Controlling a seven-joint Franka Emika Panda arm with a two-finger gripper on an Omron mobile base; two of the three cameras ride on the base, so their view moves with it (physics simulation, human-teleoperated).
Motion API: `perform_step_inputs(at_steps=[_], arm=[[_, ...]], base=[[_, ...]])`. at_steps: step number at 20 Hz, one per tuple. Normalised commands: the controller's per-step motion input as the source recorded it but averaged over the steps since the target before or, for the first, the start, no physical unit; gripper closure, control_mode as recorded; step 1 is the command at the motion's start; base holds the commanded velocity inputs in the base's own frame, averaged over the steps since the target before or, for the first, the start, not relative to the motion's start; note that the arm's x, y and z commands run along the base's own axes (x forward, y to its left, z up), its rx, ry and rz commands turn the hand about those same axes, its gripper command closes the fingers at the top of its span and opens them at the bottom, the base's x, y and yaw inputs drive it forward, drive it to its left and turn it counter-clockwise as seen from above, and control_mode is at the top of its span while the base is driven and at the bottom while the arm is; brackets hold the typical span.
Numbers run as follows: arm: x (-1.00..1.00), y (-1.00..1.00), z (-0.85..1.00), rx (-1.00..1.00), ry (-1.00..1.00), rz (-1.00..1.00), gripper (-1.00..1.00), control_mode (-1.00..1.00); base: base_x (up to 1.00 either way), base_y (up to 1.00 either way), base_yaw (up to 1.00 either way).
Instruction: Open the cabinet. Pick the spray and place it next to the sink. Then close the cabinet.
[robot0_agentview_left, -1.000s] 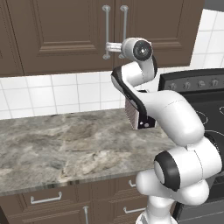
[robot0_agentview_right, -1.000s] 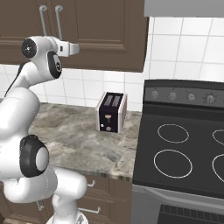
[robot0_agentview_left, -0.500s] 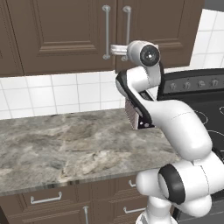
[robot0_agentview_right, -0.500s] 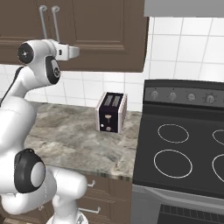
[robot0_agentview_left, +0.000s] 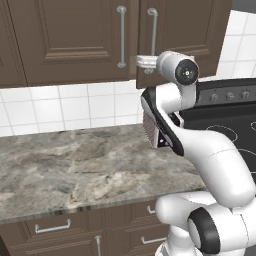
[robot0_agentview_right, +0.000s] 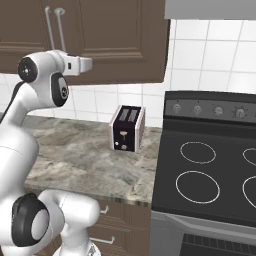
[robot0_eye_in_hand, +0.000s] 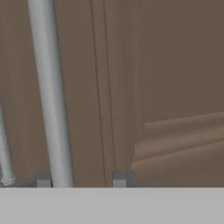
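The cabinet (robot0_agentview_left: 75, 45) is dark brown, with two long silver bar handles side by side. My gripper (robot0_agentview_left: 143, 62) is at the lower end of the right door's handle (robot0_agentview_left: 152, 35). In the hand view my gripper (robot0_eye_in_hand: 82, 181) is open. That handle (robot0_eye_in_hand: 50, 96) runs down between the two parted fingertips (robot0_eye_in_hand: 43, 183), close to the left one. The right door (robot0_agentview_left: 185, 40) looks a crack ajar, with its lower edge hanging below the left door's. From the right base view my gripper (robot0_agentview_right: 88, 64) points at the handles (robot0_agentview_right: 61, 30). The spray and the sink are out of view.
A black-and-silver toaster (robot0_agentview_right: 127, 128) stands on the marble counter (robot0_agentview_left: 75, 165) beside the black stovetop (robot0_agentview_right: 210, 170). Lower drawers (robot0_agentview_left: 52, 227) with horizontal handles run under the counter. White tiles back the wall.
My hand has moved right and outward, and the right door's handle came with it, away from the left handle. The fingers, shut before, have parted.
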Motion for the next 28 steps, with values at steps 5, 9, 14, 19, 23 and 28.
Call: perform_step_inputs(at_steps=[5,9,14,19,23,28], arm=[[-0.27,-0.58,0.09,0.00,0.00,0.00,1.00,-1.00],[-0.36,-0.86,0.01,0.00,0.05,0.00,1.00,-1.00],[-0.37,-0.87,0.00,0.00,0.10,0.01,1.00,-1.00],[-0.09,-0.88,-0.01,0.00,0.13,0.18,1.00,-1.00],[0.22,-0.74,-0.07,0.00,0.01,0.38,1.00,-1.00],[0.27,-0.80,-0.03,0.00,0.00,0.40,1.00,-1.00]], base=[[0.00,0.00,0.00],[0.00,0.00,0.00],[0.00,0.00,0.00],[0.00,0.00,0.00],[0.00,0.00,0.00],[0.00,0.00,0.00]])
